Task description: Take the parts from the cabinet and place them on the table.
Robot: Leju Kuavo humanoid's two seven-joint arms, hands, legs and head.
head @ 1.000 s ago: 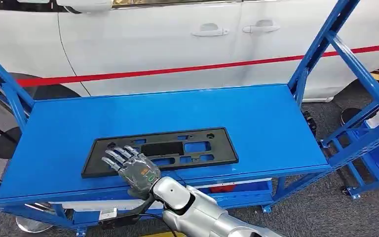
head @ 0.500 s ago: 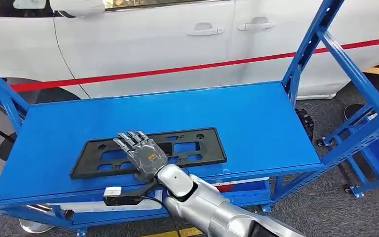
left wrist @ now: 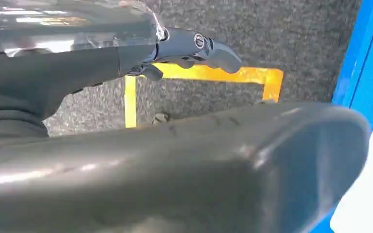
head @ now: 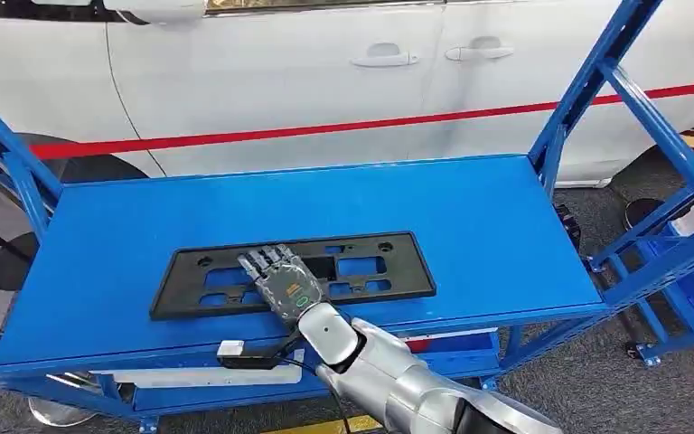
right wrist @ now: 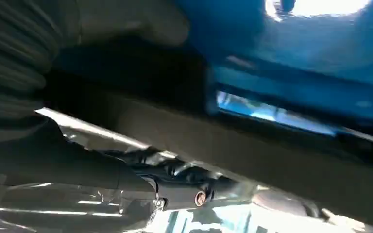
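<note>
A flat black plastic part with several cut-outs (head: 375, 267) lies on the blue table top (head: 325, 199), near its front edge. My right hand (head: 280, 280) rests palm down on the middle of this part, fingers stretched out over it and pointing away from me. Nothing is closed inside the hand. In the right wrist view the black part (right wrist: 141, 68) sits close under the hand, with blue metal beyond it. In the left wrist view my left hand (left wrist: 184, 160) hangs above the floor, its dark fingers (left wrist: 209, 46) straight and holding nothing.
A white car with a red stripe (head: 325, 81) stands right behind the table. Blue frame uprights rise at the left (head: 9, 163) and right (head: 587, 90); another blue rack (head: 687, 280) stands further right. The small black module on a cable (head: 244, 357) at the table's front edge is the camera on my right wrist.
My right hand has slid along the black part from its left end to its middle. The part has stayed where it was. The camera swung briefly and came back.
</note>
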